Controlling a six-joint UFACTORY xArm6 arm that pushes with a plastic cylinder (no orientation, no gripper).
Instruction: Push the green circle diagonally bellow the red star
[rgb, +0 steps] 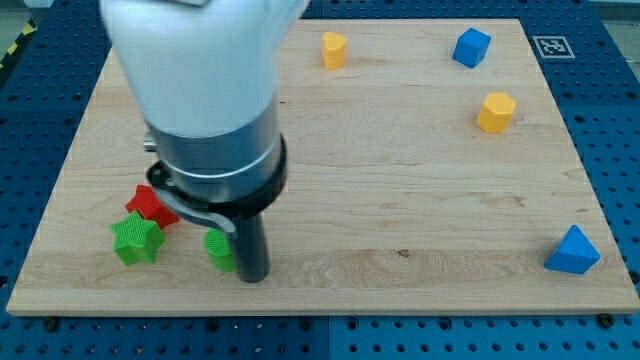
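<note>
So my tip (254, 278) is down near the view's bottom left of the desk (400, 180), sitting right against the green circle (219, 249), on its right side. There's no gripper on this arm, just the rod, so nothing is held. The circle is mostly in view, only its right edge is hidden behind the rod. The red star (150, 204) is up and to the left of the circle, with the green star (136, 240) touching it just below. Way off at the view's top middle is a yellow block (333, 49), and at the top right are a blue cube (472, 47) and a yellow hexagon (496, 111). A blue triangle (573, 251) sits at the bottom right.
</note>
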